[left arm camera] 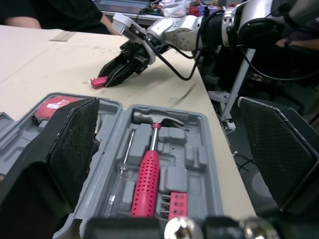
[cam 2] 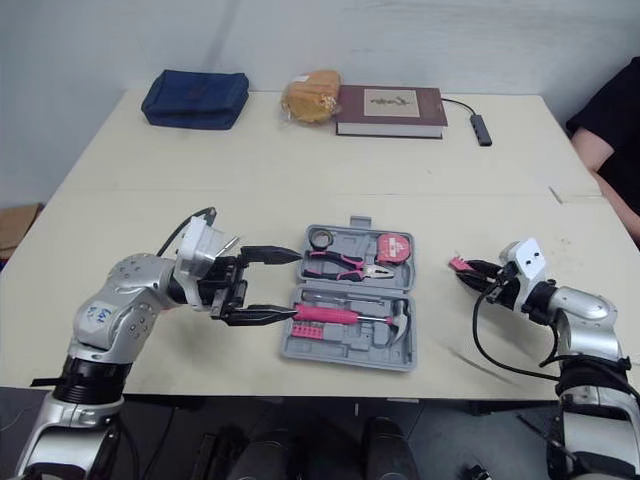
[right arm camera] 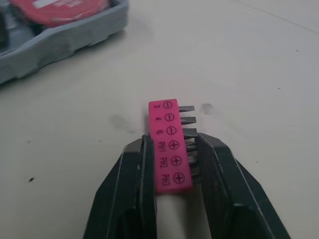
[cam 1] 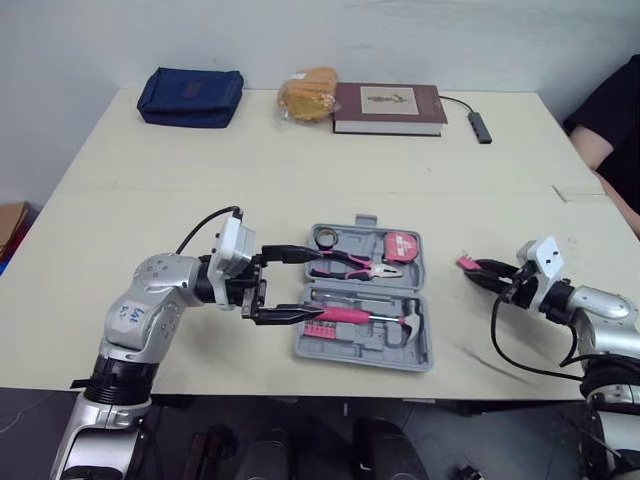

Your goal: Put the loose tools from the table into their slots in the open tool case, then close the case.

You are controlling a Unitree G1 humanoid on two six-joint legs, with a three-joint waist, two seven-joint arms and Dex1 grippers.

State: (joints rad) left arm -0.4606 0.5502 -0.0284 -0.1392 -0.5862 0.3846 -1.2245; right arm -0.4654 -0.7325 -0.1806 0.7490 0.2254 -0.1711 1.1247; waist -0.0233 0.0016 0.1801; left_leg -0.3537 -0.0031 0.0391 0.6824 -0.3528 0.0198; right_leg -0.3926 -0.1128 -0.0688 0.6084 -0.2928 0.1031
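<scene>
Beige table [cam 1: 300,170]: tool case [cam 1: 424,356] centre, left gripper [cam 1: 312,284] spread wide, empty, at its left edge. Lower right, right gripper [cam 1: 485,270] clamps pink bit holder [right arm camera: 169,129]; advise keeping level, seating squarely in slot.

Setting: an office or lab room, probably a robot test room. Evidence: a plain white wall [cam 1: 300,40] behind a wide pale table [cam 1: 300,170]. A book [cam 1: 388,108], blue pouch [cam 1: 190,96], bagged bun [cam 1: 308,94] and cabled hub [cam 1: 481,127] lie along the far edge. A person [cam 1: 610,110] sits at the right. The left wrist view shows background clutter [left arm camera: 159,6], too blurred to itemise.
</scene>
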